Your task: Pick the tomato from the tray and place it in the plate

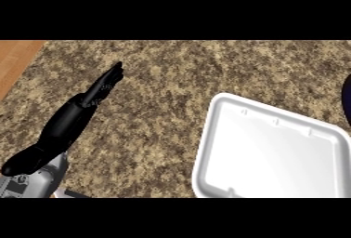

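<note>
A white rectangular tray (226,153) lies on the granite counter at the lower right of the head view; its inside shows nothing in it. No tomato is visible. At the right edge, a thin dark blue sliver (347,95) shows, possibly the rim of the plate. My left hand (103,88) is at the left, fingers straight and pointing up and away, well apart from the tray. My right hand does not appear.
The speckled brown granite counter (171,74) fills most of the view. A strip of light wood (14,60) runs along the far left edge.
</note>
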Robot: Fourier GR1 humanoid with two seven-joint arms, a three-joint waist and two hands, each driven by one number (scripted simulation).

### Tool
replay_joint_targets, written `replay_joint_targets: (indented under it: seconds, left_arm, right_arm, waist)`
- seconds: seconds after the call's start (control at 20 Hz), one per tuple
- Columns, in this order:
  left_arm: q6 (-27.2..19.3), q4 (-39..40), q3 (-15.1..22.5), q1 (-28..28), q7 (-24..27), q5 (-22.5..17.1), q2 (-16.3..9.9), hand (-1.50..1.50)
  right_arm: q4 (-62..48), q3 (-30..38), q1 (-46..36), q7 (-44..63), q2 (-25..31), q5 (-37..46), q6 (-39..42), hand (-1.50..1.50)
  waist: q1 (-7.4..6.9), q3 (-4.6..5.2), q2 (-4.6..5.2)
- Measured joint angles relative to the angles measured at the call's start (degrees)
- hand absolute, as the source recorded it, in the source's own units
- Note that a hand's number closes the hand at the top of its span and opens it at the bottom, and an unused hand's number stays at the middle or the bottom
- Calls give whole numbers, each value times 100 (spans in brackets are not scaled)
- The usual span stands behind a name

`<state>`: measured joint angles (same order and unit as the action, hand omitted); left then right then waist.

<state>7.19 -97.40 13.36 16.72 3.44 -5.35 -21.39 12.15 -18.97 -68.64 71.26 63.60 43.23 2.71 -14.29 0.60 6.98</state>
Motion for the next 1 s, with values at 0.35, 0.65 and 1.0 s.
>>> replay_joint_targets:
  seconds: [0.35,0.65,1.0]
  left_arm:
    - [18,60,90,132,-71,21,75,0]
    - [6,119,131,196,-149,27,133,0]
    - [-71,218,95,215,-194,48,182,0]
  right_arm:
    - [-567,-169,-260,-6,190,473,-469,150]
    - [-957,-322,-435,-27,281,765,-884,150]
    - [-1209,-466,-395,-50,304,952,-1358,150]
  waist:
    - [-24,-31,-39]
    - [14,-45,-97]
    - [179,-62,-157]
